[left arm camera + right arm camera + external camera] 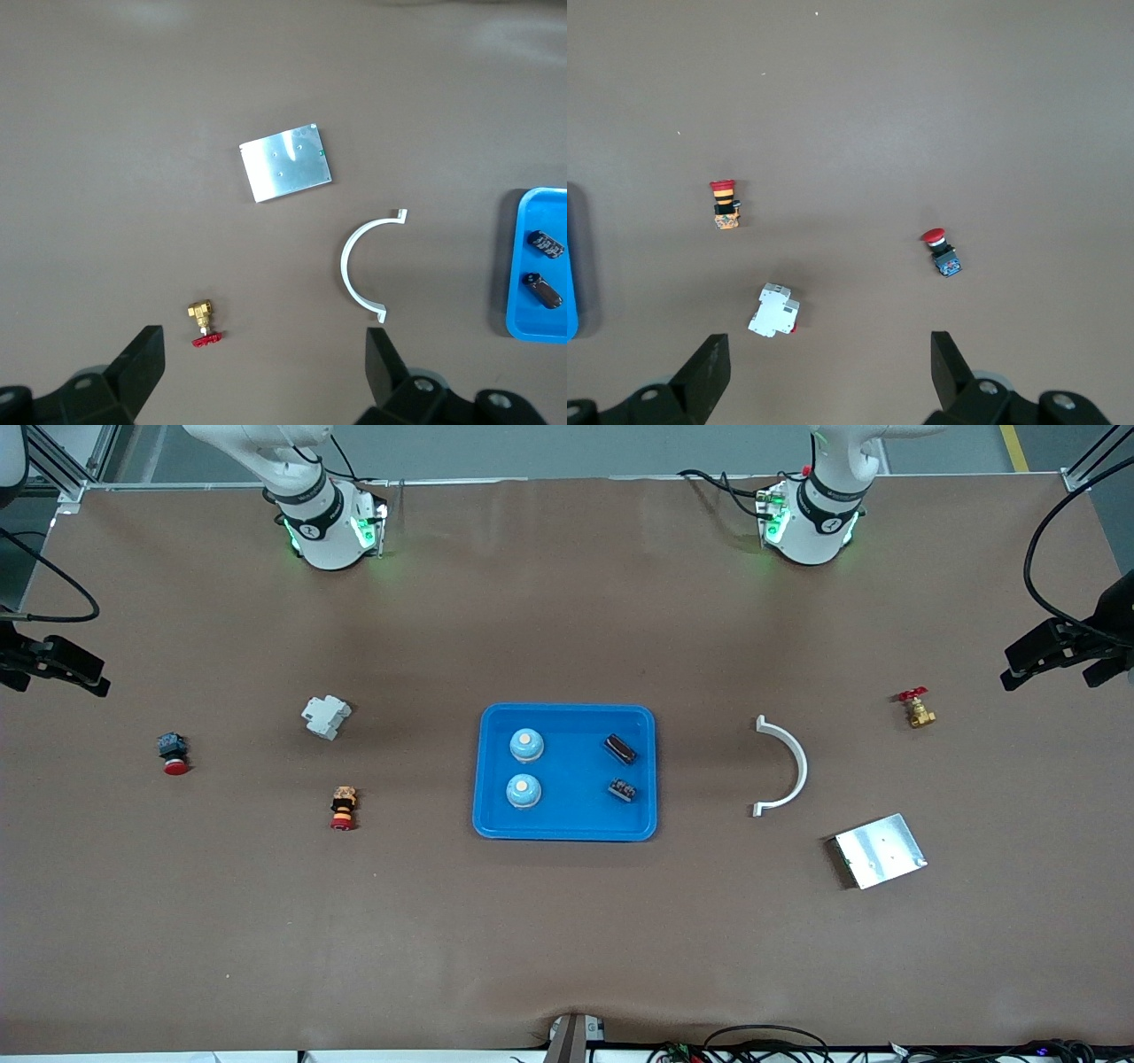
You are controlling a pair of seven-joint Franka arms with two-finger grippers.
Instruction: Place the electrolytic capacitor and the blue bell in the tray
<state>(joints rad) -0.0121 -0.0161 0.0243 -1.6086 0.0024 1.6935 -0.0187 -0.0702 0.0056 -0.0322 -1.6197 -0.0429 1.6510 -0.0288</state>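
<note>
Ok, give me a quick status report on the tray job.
Left gripper and right gripper open, empty, waiting. Two blue bells and two capacitors sit in the tray. Nothing in the way.

Brown-covered table [567, 939], grey floor [567, 447]

no readable text, labels, brands or numbers anywhere
</note>
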